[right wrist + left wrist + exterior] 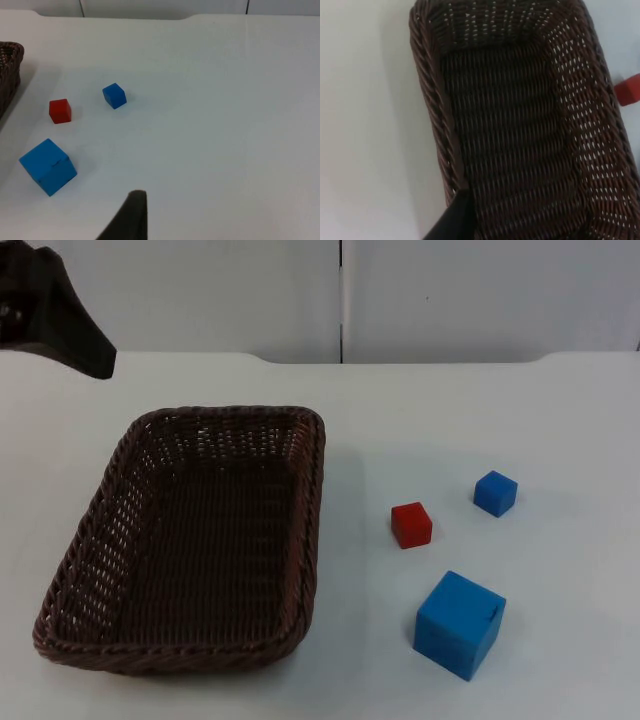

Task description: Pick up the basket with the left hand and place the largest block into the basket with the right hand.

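A dark brown wicker basket lies on the white table, left of the middle, with nothing in it. To its right stand three blocks: a large blue block nearest the front, a small red block and a small blue block. My left gripper hangs at the far left, behind and above the basket's far left corner, apart from it. In the left wrist view the basket's rim runs close by. My right gripper waits over bare table, away from the large blue block.
The right wrist view also takes in the red block, the small blue block and a corner of the basket. The grey partition wall closes the table at the back. Bare white table lies right of the blocks.
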You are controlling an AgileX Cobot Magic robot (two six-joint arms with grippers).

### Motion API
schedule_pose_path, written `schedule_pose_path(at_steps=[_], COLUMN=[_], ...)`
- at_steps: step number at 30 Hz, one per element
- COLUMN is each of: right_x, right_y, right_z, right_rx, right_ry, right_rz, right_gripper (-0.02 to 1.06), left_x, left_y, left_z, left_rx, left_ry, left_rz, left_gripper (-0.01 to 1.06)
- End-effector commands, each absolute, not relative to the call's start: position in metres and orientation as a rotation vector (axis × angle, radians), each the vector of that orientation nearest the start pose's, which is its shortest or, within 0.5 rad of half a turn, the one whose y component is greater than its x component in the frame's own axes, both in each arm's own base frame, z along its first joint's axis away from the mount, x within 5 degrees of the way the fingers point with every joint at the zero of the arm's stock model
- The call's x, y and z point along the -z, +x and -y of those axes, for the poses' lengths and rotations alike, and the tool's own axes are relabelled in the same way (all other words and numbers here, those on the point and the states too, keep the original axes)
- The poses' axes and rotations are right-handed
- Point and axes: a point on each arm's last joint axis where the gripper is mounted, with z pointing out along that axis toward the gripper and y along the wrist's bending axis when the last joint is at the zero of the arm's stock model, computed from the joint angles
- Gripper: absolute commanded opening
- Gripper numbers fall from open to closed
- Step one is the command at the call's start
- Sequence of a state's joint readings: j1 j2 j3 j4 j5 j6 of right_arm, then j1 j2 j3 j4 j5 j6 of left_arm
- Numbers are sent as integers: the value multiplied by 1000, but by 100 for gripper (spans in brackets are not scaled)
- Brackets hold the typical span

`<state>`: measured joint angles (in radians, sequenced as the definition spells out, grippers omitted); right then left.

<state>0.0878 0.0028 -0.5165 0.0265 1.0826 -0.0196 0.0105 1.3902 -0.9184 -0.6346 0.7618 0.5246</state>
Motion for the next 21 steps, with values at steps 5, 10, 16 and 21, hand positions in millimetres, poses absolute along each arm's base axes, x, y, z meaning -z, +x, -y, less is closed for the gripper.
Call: schedule_pose_path(at_steps=[5,10,16,21], right_x=[-280,-280,-280,-280], right_y=[-8,-8,-8,-8], right_z=[-2,-2,-2,-2], right_rx=[-76,-76,-76,-76], right_ry=[-117,-117,-117,-117], right_rz=[-2045,-2045,-2045,-2045], right_gripper=[105,105,105,105], left_x=[-254,-227,-206,-194], left_y=[288,302,313,321], left_z=[32,31,30,30], left_rx=[516,526,521,528], left_ry=[101,66,43,29], left_rz=[-2591,-2685,-2733,-2760], left_gripper=[105,105,105,105])
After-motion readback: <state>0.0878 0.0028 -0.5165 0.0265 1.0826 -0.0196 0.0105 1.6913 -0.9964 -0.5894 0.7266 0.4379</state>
